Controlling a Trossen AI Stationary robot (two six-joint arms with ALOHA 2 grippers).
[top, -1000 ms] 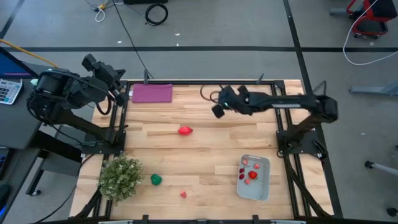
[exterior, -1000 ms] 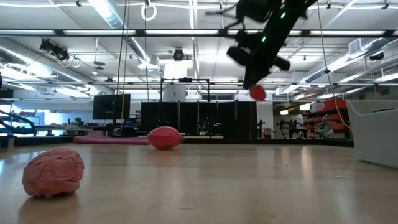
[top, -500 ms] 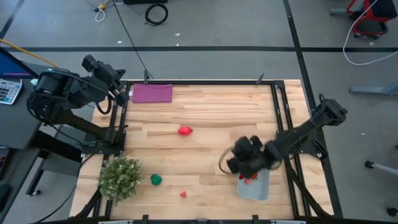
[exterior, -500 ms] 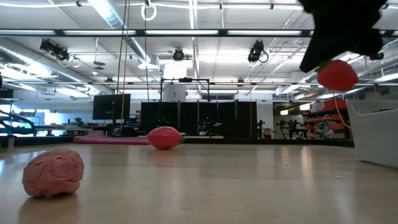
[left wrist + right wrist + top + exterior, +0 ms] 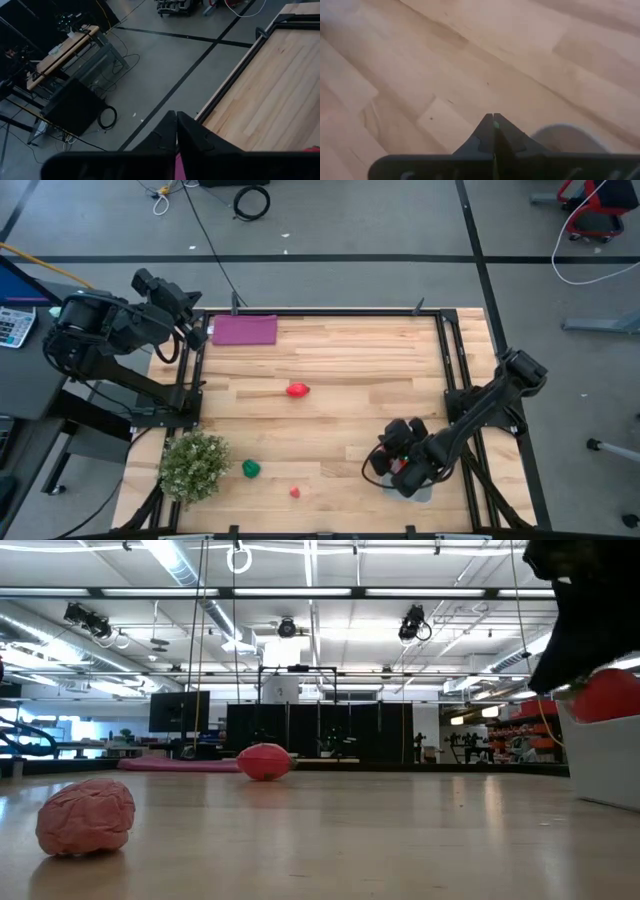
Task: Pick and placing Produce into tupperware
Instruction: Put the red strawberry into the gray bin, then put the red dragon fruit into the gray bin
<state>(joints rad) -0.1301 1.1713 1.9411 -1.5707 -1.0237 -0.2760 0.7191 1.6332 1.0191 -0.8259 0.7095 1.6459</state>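
My right gripper (image 5: pixel 401 467) (image 5: pixel 588 678) (image 5: pixel 493 122) hangs over the clear tupperware (image 5: pixel 422 493) near the table's near right corner, shut on a round red produce piece (image 5: pixel 606 696). In the low view the tupperware's pale wall (image 5: pixel 602 765) stands right under that piece. Other produce lies on the wood: a red piece (image 5: pixel 297 390) (image 5: pixel 265 761) mid-table, a green piece (image 5: pixel 251 469), and a small pink piece (image 5: pixel 295 492) (image 5: pixel 85 815). My left gripper (image 5: pixel 203 332) (image 5: pixel 176 122) waits shut at the far left corner. My right gripper holds the red piece by its upper side (image 5: pixel 590 685), slanting down from above. The piece hangs below the dark fingers, lifted clear, about level with the tupperware's rim. The gripper's own body hides the place of contact in the high and wrist views.
A bushy pale-green plant (image 5: pixel 193 463) stands at the near left corner, beside the green piece. A flat purple rectangle (image 5: pixel 244 330) lies at the far edge by the left arm. Bare wood (image 5: pixel 340 360) spans the table's middle and far right.
My right gripper has swung from the table's far middle to the near right, carrying the red piece, and has come down over the tupperware. The piece has dropped to about the level of the container's rim. The left arm has kept still.
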